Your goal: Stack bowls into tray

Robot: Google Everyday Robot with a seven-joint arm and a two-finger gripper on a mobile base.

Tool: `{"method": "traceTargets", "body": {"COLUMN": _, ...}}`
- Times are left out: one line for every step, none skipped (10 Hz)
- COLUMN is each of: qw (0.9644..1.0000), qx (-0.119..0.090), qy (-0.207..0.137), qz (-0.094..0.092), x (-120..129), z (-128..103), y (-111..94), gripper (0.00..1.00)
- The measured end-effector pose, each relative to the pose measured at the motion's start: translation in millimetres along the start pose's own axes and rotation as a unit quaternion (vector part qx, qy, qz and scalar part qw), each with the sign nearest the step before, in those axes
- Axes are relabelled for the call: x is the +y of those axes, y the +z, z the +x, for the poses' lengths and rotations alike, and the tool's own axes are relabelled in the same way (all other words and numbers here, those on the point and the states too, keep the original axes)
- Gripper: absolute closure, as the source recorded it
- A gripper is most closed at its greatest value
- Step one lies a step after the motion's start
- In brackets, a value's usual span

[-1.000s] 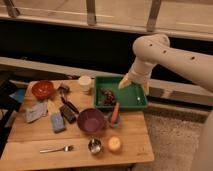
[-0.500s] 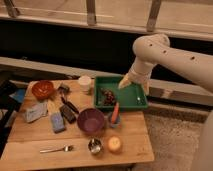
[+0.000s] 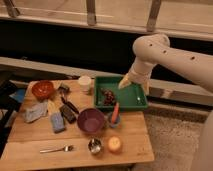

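The glossy orange-red bowl (image 3: 43,89) sits at the table's back left. Near the middle front stands the dark purple bowl (image 3: 91,120), upright and empty. The green tray (image 3: 131,95) lies at the back right of the table, with a dark clump (image 3: 107,96) in its left part. My gripper (image 3: 125,82) hangs over the tray's back right on the white arm that comes in from the right. It is open and holds nothing. Both bowls are outside the tray and apart from the gripper.
A white cup (image 3: 85,82) stands left of the tray. An orange carrot-like piece (image 3: 115,113) leans at the tray's front edge. A metal cup (image 3: 94,145), a yellow fruit (image 3: 114,144) and a fork (image 3: 57,149) lie in front. A cloth (image 3: 35,111), a sponge (image 3: 57,121) and dark bars (image 3: 67,112) lie left.
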Motion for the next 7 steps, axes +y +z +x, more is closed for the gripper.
{"method": "traceTargets", "body": {"qw": 1.0, "qx": 0.0, "qy": 0.0, "qz": 0.0, "x": 0, "z": 0, "y": 0, "gripper": 0.2}}
{"method": "traceTargets", "body": {"qw": 1.0, "qx": 0.0, "qy": 0.0, "qz": 0.0, "x": 0, "z": 0, "y": 0, "gripper": 0.2}}
{"method": "traceTargets", "body": {"qw": 1.0, "qx": 0.0, "qy": 0.0, "qz": 0.0, "x": 0, "z": 0, "y": 0, "gripper": 0.2}}
{"method": "traceTargets", "body": {"qw": 1.0, "qx": -0.001, "qy": 0.0, "qz": 0.0, "x": 0, "z": 0, "y": -1, "gripper": 0.2}}
{"method": "traceTargets", "body": {"qw": 1.0, "qx": -0.002, "qy": 0.0, "qz": -0.001, "x": -1, "z": 0, "y": -1, "gripper": 0.2}}
{"method": "traceTargets", "body": {"qw": 1.0, "qx": -0.005, "qy": -0.007, "qz": -0.003, "x": 0, "z": -3, "y": -3, "gripper": 0.2}}
{"method": "traceTargets", "body": {"qw": 0.9996, "qx": -0.014, "qy": -0.024, "qz": -0.001, "x": 4, "z": -11, "y": -5, "gripper": 0.2}}
